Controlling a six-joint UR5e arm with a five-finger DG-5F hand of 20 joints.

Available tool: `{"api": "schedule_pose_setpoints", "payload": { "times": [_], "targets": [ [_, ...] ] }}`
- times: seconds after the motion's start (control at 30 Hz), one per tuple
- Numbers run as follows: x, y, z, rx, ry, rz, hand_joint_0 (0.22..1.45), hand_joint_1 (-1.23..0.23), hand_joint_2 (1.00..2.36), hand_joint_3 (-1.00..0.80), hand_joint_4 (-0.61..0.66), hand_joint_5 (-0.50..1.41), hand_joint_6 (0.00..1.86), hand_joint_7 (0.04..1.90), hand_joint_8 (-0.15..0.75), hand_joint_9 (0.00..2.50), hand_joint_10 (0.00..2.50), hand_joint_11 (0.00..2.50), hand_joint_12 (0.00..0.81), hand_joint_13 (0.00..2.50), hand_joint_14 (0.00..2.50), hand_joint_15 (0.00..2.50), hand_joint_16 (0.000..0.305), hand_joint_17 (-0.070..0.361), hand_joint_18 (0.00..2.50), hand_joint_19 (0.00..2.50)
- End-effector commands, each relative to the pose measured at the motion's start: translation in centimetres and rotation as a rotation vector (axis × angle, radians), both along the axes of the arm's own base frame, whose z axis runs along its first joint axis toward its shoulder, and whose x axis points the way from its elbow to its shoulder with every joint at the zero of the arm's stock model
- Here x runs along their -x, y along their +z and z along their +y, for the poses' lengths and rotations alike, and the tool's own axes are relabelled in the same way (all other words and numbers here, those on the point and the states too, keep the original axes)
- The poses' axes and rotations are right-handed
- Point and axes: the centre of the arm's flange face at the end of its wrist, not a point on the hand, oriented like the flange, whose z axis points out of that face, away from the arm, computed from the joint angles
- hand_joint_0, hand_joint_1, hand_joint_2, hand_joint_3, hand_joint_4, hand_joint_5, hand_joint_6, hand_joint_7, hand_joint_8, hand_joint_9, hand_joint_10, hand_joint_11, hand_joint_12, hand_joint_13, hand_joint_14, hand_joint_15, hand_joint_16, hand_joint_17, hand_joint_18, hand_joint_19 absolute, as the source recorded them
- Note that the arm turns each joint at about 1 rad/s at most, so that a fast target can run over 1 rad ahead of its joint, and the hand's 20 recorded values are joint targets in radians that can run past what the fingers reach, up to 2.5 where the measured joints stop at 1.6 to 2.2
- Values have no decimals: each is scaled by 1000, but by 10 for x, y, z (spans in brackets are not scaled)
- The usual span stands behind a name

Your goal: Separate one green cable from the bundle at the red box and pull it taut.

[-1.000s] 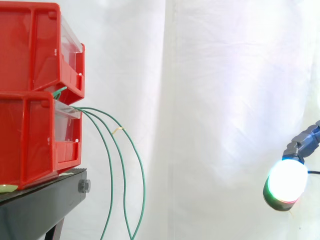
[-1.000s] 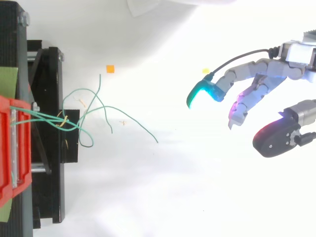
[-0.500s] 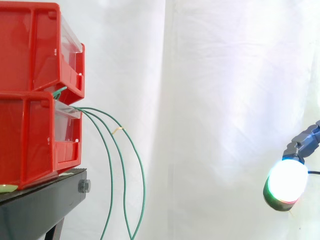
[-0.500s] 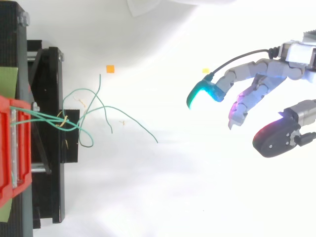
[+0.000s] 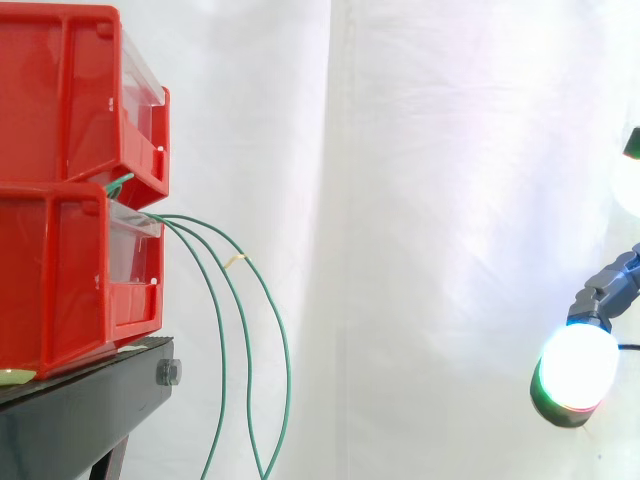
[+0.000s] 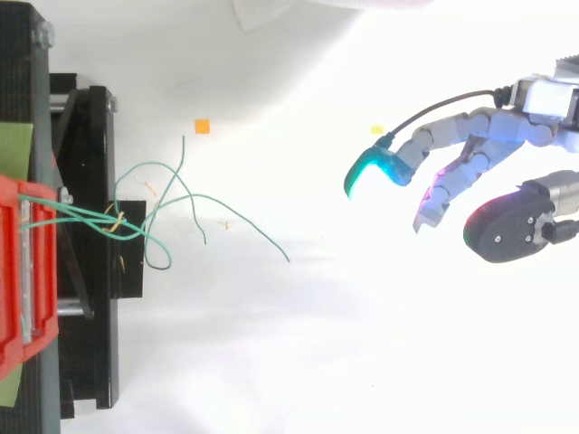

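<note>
Top view: green cables [image 6: 172, 212] lie well apart from the hand [image 6: 470, 158].

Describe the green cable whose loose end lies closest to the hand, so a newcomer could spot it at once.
In the top view, red bins sit on a black stand at the left, with green cables spilling out. One cable arcs out toward the open hand; its tip lies farthest from the stand, while the others end or loop back nearer.

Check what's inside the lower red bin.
Green cables come out over the clear front of the lower bin and hang down. Where they end inside is hidden by its red wall.
</note>
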Motion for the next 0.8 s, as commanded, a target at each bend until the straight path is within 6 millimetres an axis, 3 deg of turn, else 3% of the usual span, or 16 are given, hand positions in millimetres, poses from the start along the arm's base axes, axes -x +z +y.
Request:
{"api": "schedule_pose_setpoints", "payload": {
  "times": [0.0, 0.53, 0.77],
  "targets": [
    [0, 1, -1, 0, -1, 0, 442, -163, 1000, -500, 269, -205, 501, 628, 317, 807, 12, 402, 402, 754, 16, 470, 53, 120, 696, 672],
    [0, 1, 1, 0, 2, -2, 432, -184, 1000, -500, 252, -198, 501, 641, 313, 836, 12, 439, 401, 735, 15, 466, 55, 123, 673, 663],
    [0, 0, 0, 0, 0, 0, 453, -295, 1000, -500, 251, -183, 501, 649, 300, 910, 16, 480, 381, 754, 17, 486, 52, 116, 670, 676]
  ]
}}
